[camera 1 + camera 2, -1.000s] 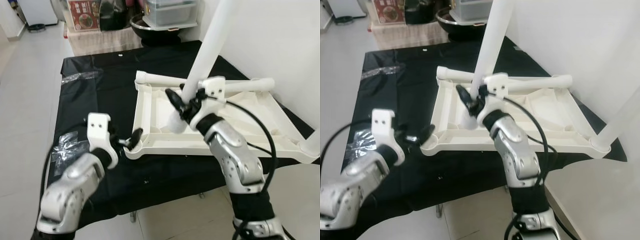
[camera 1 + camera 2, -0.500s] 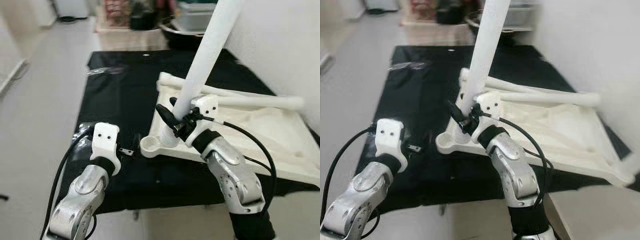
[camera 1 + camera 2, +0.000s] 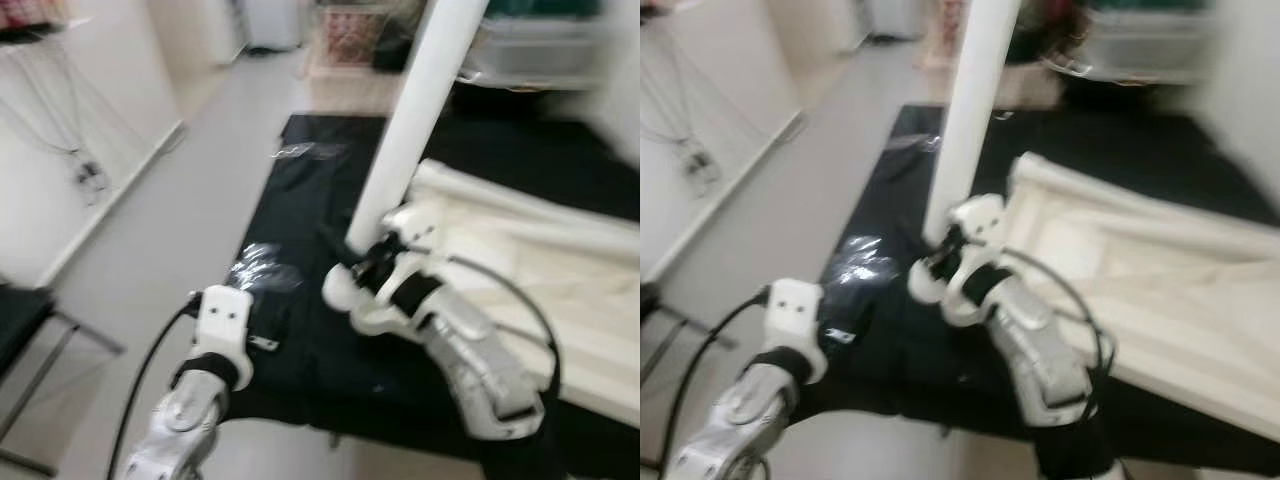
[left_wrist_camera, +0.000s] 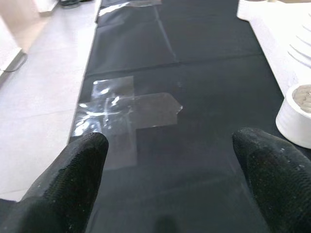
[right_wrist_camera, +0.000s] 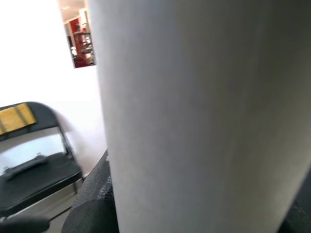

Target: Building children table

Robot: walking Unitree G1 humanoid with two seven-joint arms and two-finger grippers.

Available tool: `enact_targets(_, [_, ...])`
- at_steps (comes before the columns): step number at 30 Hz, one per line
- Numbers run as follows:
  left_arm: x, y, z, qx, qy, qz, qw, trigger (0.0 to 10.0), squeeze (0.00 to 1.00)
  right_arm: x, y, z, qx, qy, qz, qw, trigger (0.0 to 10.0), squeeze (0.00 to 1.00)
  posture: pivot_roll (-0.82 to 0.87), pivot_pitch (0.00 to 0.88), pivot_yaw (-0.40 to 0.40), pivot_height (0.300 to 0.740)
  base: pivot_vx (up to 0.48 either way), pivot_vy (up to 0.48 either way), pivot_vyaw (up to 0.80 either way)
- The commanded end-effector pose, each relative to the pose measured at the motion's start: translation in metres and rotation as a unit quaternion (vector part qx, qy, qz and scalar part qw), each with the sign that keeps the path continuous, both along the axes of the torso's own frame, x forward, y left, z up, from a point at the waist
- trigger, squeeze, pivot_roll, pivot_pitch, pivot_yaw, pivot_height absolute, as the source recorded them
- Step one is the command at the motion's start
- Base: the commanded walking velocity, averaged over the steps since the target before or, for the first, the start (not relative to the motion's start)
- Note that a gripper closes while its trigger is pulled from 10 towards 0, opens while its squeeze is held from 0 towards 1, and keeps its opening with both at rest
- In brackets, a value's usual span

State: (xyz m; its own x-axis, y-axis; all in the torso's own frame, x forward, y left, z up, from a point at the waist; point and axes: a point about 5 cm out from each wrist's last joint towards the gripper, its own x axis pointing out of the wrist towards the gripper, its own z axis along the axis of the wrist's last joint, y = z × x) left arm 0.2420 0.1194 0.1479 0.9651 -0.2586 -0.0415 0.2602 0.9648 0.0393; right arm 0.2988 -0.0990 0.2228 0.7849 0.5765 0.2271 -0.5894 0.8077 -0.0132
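Since a second ago: camera swung left, scene blurred | right gripper (image 3: 362,268) clamped on long white plastic table leg (image 3: 420,112), upright over upturned cream tabletop's (image 3: 520,235) corner socket (image 3: 338,290) | left gripper (image 4: 170,160) spread, holding nothing, above black cloth (image 4: 194,73).

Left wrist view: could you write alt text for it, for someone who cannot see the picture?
Two black gripper fingers spread wide apart above a black cloth-covered table, holding nothing. Strips of clear tape lie flat on the cloth between them, and the round white socket corner of an upturned white plastic tabletop sits at one edge.
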Motion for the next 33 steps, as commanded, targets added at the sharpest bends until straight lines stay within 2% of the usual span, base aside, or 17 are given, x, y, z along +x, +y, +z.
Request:
enact_targets(1, [-0.001, 0.000, -0.001, 0.006, 0.004, -0.005, 1.000, 10.0, 0.00, 0.002, 0.002, 0.005, 0.000, -0.007, 0.002, 1.000, 10.0, 0.00, -0.04, 0.129, -0.024, 0.740, 0.000, 0.000, 0.00])
enact_targets(8, [-0.003, -0.002, -0.003, 0.009, 0.010, -0.016, 1.000, 10.0, 0.00, 0.007, -0.005, 0.011, -0.008, -0.013, -0.011, 1.000, 10.0, 0.00, -0.05, 0.155, -0.026, 0.740, 0.000, 0.000, 0.00])
enact_targets(15, [-0.004, -0.005, -0.003, 0.018, 0.006, -0.030, 0.999, 10.0, 0.00, 0.008, -0.006, 0.011, -0.013, -0.013, -0.012, 1.000, 10.0, 0.00, -0.05, 0.172, -0.027, 0.740, -0.243, 0.000, 0.00])
enact_targets(23, [0.001, 0.004, -0.001, 0.030, -0.010, -0.009, 0.999, 10.0, 0.00, 0.009, -0.002, 0.002, -0.015, -0.001, -0.020, 1.000, 10.0, 0.00, -0.04, 0.174, -0.025, 0.740, 0.000, 0.000, 0.00])
enact_targets(28, [-0.003, 0.002, -0.004, 0.015, 0.001, -0.046, 0.999, 10.0, 0.00, 0.012, 0.000, -0.005, -0.031, 0.008, -0.035, 0.999, 10.0, 0.00, -0.04, 0.177, -0.021, 0.740, 0.000, 0.000, 0.00])
enact_targets(30, [-0.009, -0.005, -0.007, 0.016, 0.011, -0.095, 0.995, 10.0, 0.00, 0.017, 0.001, -0.006, -0.044, 0.005, -0.037, 0.998, 10.0, 0.00, -0.03, 0.179, -0.021, 0.740, 0.000, 0.000, 0.00])
enact_targets(33, [-0.014, -0.007, -0.008, 0.016, 0.016, -0.118, 0.993, 10.0, 0.00, 0.021, 0.001, -0.004, -0.053, 0.002, -0.038, 0.998, 10.0, 0.00, -0.03, 0.186, -0.022, 0.740, 0.000, 0.000, 0.00])
